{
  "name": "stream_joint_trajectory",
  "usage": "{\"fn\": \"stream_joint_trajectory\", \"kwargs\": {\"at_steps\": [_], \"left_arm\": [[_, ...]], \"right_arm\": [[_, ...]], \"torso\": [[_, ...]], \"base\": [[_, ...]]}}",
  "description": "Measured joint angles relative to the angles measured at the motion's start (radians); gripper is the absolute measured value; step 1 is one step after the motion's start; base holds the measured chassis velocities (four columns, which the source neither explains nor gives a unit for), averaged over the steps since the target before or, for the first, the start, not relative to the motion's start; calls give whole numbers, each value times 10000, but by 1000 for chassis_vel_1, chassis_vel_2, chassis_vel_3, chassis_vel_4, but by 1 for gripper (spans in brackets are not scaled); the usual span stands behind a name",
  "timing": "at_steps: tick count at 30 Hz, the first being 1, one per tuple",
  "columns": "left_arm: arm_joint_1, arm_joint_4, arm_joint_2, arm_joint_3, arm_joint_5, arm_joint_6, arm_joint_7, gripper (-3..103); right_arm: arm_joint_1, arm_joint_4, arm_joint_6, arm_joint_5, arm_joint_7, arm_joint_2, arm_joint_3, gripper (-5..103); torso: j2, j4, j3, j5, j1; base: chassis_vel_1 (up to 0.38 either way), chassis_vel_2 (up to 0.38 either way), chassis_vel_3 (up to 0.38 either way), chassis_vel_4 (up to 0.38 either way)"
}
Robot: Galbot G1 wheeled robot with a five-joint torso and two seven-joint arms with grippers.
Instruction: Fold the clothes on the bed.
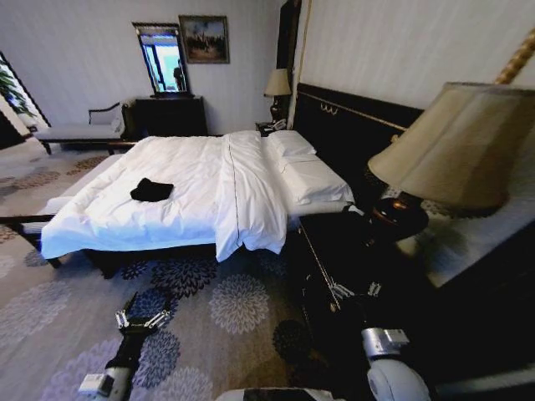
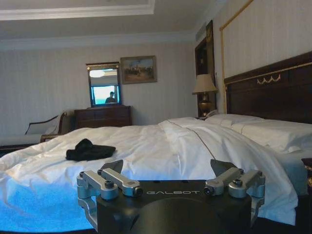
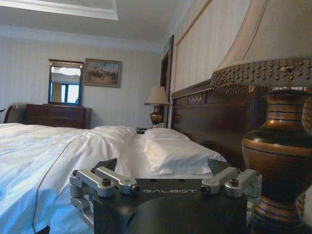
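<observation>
- On the white bed [image 1: 192, 209], toward 10 o'clock in the head view, lies one black T-shirt [image 1: 151, 190], crumpled in a heap on the duvet near the foot end, well apart from both arms.
- Two white pillows [image 1: 303, 171] rest by the dark wooden headboard [image 1: 355, 134], and the duvet is turned back in one long fold down the bed's middle.
- Two grippers hang low short of the bed: the left gripper [image 1: 140, 320] over the carpet at 7 o'clock and the right gripper [image 1: 354, 291] over the dark nightstand at 5 o'clock, each with fingers spread and grasping nothing.
- Two table lamps are in view: a near lamp [image 1: 451, 150] at 3 o'clock beside the right arm, and a far lamp [image 1: 277, 88] past the headboard at 12 o'clock.
- One dark dresser [image 1: 170, 115] stands against the far wall with one mirror [image 1: 162, 57] and one framed painting [image 1: 203, 38] above it; one pale chaise lounge [image 1: 79, 129] sits at 10 o'clock.
- Grey carpet [image 1: 226, 309] with large floral medallions covers the floor.
</observation>
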Motion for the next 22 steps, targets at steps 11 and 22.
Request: {"fn": "stream_joint_trajectory", "kwargs": {"at_steps": [11, 22], "left_arm": [[-5, 0, 2, 0, 0, -1, 0, 100], [-4, 0, 2, 0, 0, -1, 0, 100]], "right_arm": [[17, 0, 0, 0, 0, 0, 0, 100], [14, 0, 0, 0, 0, 0, 0, 100]], "torso": [[-13, -2, 9, -1, 25], [-11, -2, 6, -1, 16]], "base": [[-8, 10, 10, -5], [0, 0, 0, 0]]}}
